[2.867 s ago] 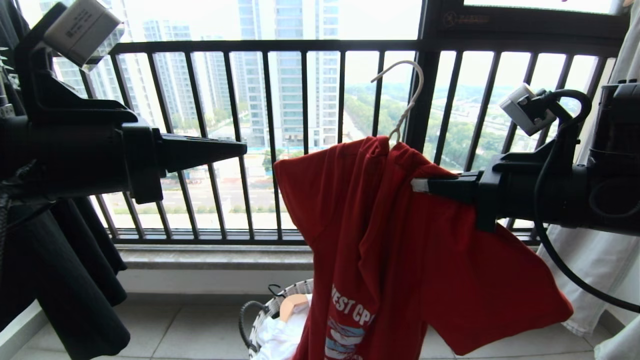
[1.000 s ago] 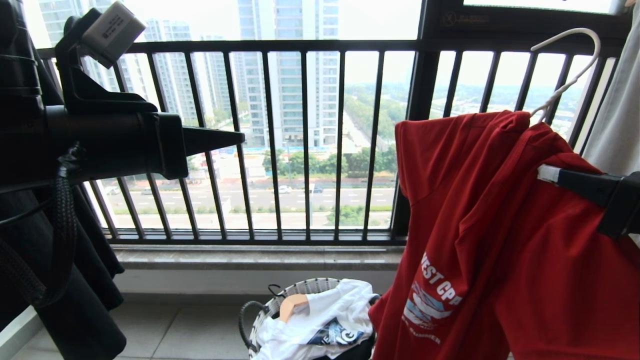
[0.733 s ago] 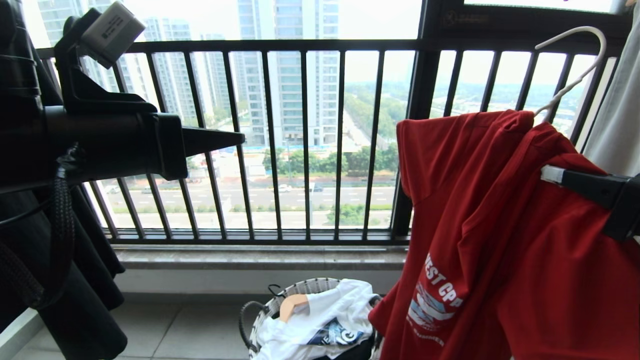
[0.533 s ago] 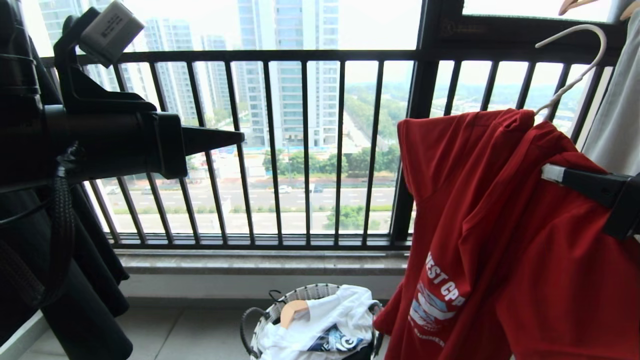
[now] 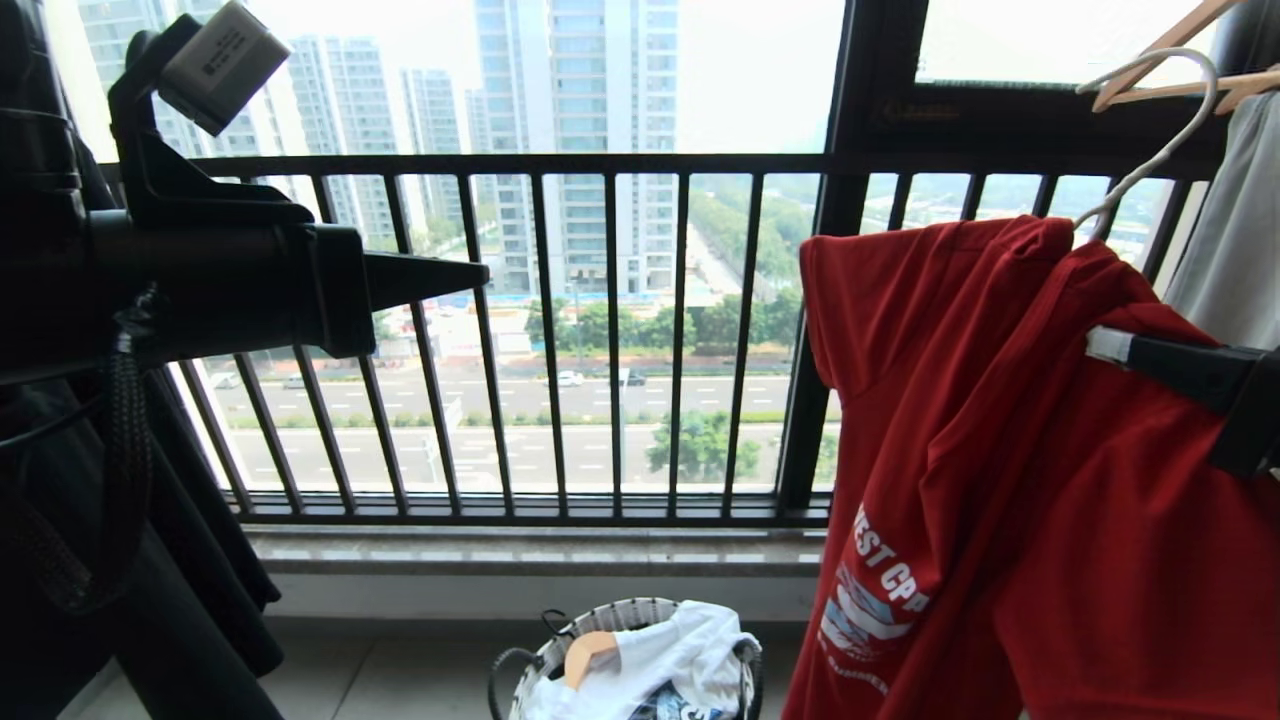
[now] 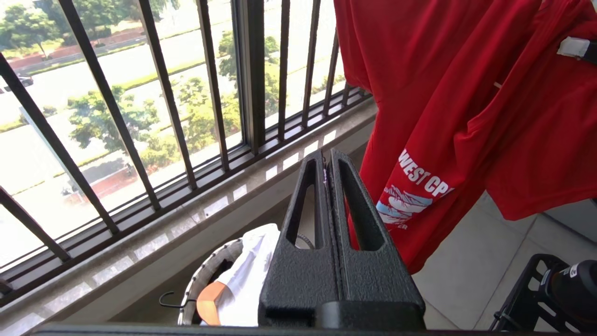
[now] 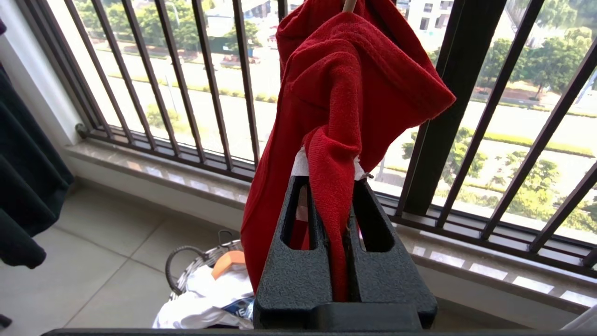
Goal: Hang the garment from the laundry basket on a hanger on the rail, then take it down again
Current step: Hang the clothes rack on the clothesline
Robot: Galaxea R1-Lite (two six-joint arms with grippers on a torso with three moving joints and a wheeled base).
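Note:
The red garment (image 5: 980,420) with white "WEST CP…" lettering hangs on the thin white hanger, whose hook (image 5: 1165,150) sticks up above the collar at the right. My right gripper (image 5: 1100,345) is shut on a fold of the garment (image 7: 345,93) at the shoulder, with red cloth pinched between the jaws (image 7: 329,168). My left gripper (image 5: 480,272) is held out at the left, shut and empty (image 6: 326,156), apart from the garment (image 6: 466,93). Below on the floor stands the laundry basket (image 5: 545,660) with white clothes in it. The rail is out of view.
The black barred balcony railing (image 5: 600,165) runs across in front. Light wooden hangers (image 5: 1160,45) show at the top right above a pale garment (image 5: 1230,250). A black garment (image 5: 180,600) hangs at the left. A wooden hanger (image 5: 590,650) lies in the basket.
Early on, the right gripper carried the garment and hanger to the right. Since then the whole view has risen: railing and basket sit lower, and wooden hangers appear at the top right.

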